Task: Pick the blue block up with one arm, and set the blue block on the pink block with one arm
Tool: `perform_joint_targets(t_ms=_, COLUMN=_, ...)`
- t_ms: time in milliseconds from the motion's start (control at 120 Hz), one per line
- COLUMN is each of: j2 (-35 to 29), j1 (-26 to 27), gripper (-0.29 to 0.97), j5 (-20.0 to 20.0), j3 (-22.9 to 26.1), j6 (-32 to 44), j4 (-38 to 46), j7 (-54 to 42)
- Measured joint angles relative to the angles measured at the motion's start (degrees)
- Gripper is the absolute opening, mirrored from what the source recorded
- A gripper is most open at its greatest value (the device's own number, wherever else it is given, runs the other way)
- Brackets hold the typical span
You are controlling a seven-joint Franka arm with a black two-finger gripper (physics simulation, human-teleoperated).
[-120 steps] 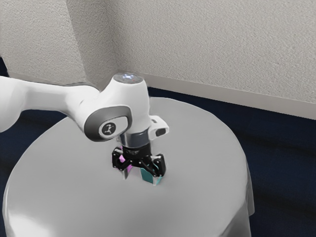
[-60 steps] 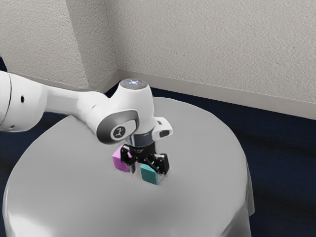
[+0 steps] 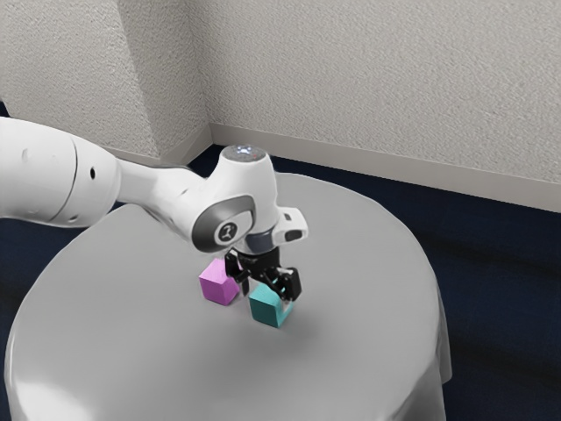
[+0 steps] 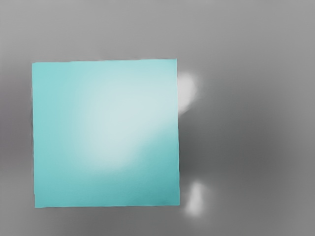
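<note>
Gripper [image 3: 266, 285] hangs right over the blue block [image 3: 265, 309], fingers spread wide and not gripping anything. The block sits on the grey table [image 3: 368, 289], with the pink block [image 3: 217, 282] just beside it at its 10 o'clock.

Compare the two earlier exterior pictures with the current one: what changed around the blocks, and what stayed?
The gripper has moved toward the exterior view's right, off the pink block, and now hangs open over the blue block. Nothing was grasped or released. Both blocks stayed put on the table.
</note>
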State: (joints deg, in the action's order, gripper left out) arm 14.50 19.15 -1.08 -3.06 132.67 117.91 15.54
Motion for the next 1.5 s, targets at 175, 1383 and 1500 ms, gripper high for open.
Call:
perform_joint_targets(t_ms=175, j2=1.5, j1=-1.0, gripper=0.68, j5=0.7, j3=0.0, j6=2.8, j4=-0.1, j7=-3.2)
perform_joint_targets(t_ms=1383, j2=9.1, j1=-3.6, gripper=0.64, j5=8.5, j3=0.0, j6=8.0, j4=-2.7, j7=-12.3)
perform_joint_targets(t_ms=1500, j2=8.7, j1=-3.7, gripper=0.43, j5=8.9, j3=0.0, j6=8.0, j4=-2.6, j7=-12.5)
